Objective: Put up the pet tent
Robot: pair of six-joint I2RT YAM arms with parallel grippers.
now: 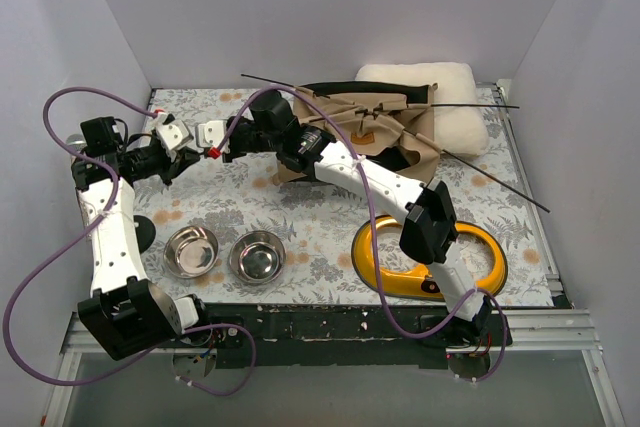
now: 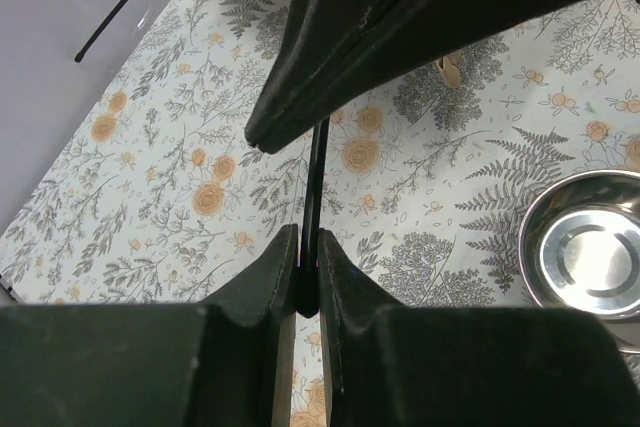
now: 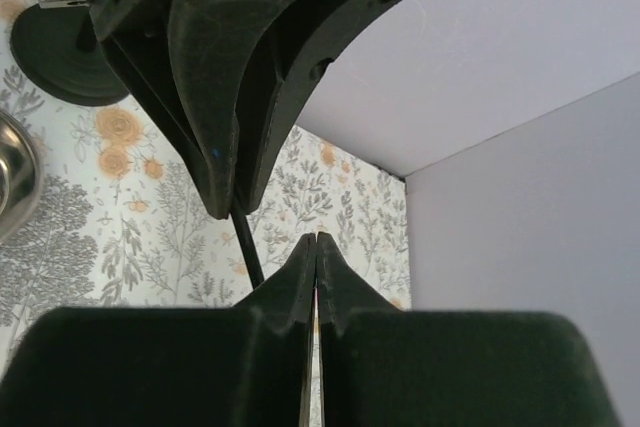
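Left arm [image 1: 110,237] reaches out, right arm [image 1: 375,182] stretches across the counter [image 1: 320,232] to the far left. Left hand [image 2: 308,242] clamps a thin rod [image 2: 314,182]; right hand [image 3: 316,242] has its fingers together.

Pet tent [image 1: 372,133] tan cloth; bowl [image 1: 191,251] glossy metal; cushion [image 1: 455,97] fluffy.

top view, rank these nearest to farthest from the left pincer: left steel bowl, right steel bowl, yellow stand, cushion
1. left bowl, just in front of the left pincer
2. right bowl, beside it, a little farther
3. yellow stand, front right, and cushion, back right: too close to call
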